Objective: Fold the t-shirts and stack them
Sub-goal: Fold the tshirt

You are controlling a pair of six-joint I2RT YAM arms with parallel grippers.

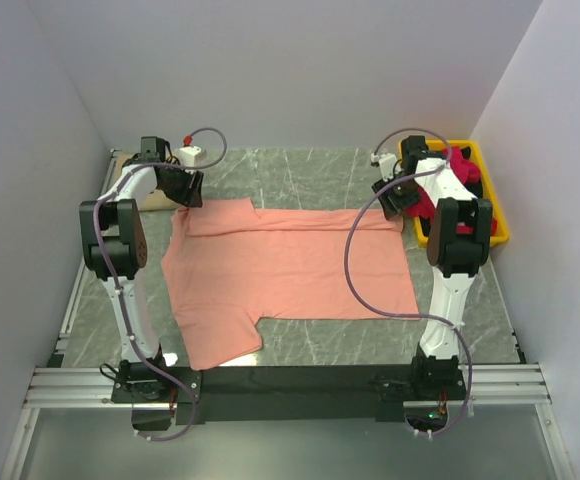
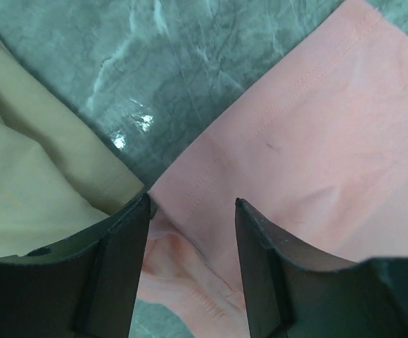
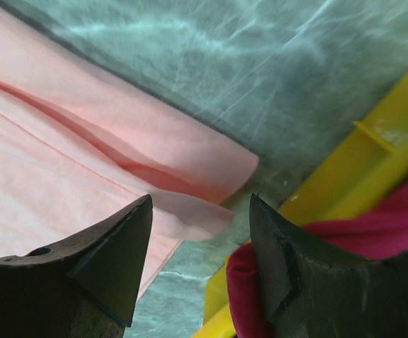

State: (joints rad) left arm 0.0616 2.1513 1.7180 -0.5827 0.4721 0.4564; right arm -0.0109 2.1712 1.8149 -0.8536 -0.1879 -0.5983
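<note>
A salmon-pink t-shirt (image 1: 290, 270) lies spread flat on the marble table, with its far edge folded over in a narrow strip. My left gripper (image 1: 190, 195) is open low over the shirt's far-left corner. In the left wrist view its jaws (image 2: 192, 204) straddle pink cloth (image 2: 316, 127), with a tan-beige shirt (image 2: 28, 176) just to the left. My right gripper (image 1: 390, 200) is open over the far-right corner. In the right wrist view (image 3: 200, 201) it stands above the folded pink edge (image 3: 63, 155). Crimson-red shirts (image 1: 463, 165) lie in the bin.
A yellow plastic bin (image 1: 500, 225) stands at the far right, its rim (image 3: 373, 162) and red cloth (image 3: 373, 232) close under my right finger. The tan-beige shirt (image 1: 158, 202) lies at the far left behind my left arm.
</note>
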